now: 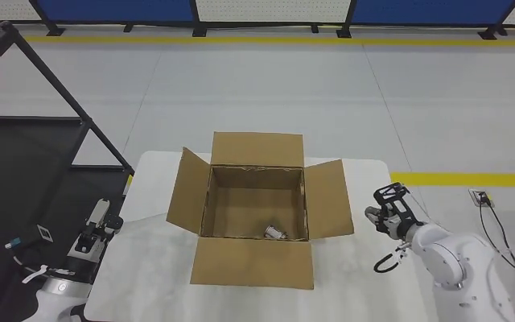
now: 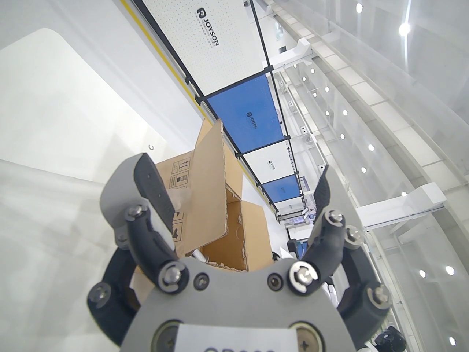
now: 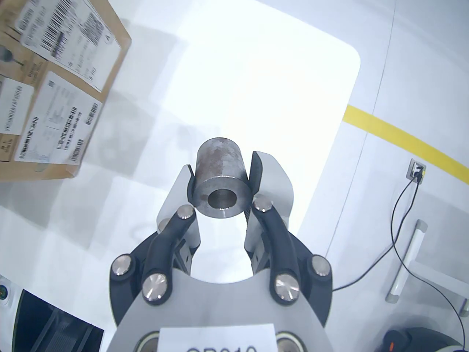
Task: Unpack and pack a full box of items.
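Note:
An open cardboard box (image 1: 256, 208) stands mid-table with all flaps folded out; one small pale item (image 1: 274, 233) lies at its floor near the front wall. My right gripper (image 3: 221, 179) is shut on a grey metal cylinder (image 3: 221, 181) with a bore through it, held above the white table to the right of the box (image 3: 55, 74). From above, that gripper (image 1: 378, 216) sits beside the right flap. My left gripper (image 2: 238, 188) is open and holds nothing, low at the table's left edge, pointing toward the box (image 2: 220, 206). Its arm (image 1: 95, 229) lies left of the box.
The white table (image 1: 153, 266) has bare surface on both sides of the box. A black frame (image 1: 56, 97) rises at the left. A cable and floor socket (image 1: 480, 197) lie off the table's right side.

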`<state>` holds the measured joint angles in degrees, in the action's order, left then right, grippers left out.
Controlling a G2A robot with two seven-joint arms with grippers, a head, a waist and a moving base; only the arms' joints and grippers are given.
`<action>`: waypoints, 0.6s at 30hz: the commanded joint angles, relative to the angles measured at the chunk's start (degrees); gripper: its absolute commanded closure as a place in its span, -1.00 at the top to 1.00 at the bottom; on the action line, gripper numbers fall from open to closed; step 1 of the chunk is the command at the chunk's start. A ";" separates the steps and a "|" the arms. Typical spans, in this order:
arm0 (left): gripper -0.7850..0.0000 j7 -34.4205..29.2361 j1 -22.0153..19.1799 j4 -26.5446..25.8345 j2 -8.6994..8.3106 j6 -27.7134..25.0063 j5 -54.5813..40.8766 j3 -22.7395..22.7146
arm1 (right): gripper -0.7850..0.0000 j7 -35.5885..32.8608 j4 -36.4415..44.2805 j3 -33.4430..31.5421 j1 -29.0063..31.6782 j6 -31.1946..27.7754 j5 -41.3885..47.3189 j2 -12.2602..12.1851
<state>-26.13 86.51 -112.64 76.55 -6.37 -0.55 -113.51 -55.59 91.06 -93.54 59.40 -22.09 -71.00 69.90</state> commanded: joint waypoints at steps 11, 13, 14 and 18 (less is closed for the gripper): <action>1.00 0.00 0.00 0.00 0.00 0.00 0.00 0.00 | -1.00 -12.62 -22.22 8.60 -15.69 -0.92 -2.66 -0.10; 1.00 0.00 0.00 0.00 0.00 0.00 0.00 0.00 | -1.00 -14.06 -25.20 10.18 -17.78 -0.68 -2.88 0.06; 1.00 0.00 0.00 0.00 0.00 0.00 0.00 0.00 | -1.00 -14.38 -26.35 10.81 -18.72 -0.33 -3.02 0.14; 1.00 0.00 0.00 0.00 0.00 0.00 0.00 0.00 | -1.00 -15.53 -31.01 13.17 -21.85 0.25 -4.39 0.32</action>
<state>-26.13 86.51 -112.64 76.55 -6.37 -0.55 -113.51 -70.86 61.17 -80.99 38.30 -22.15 -74.99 70.16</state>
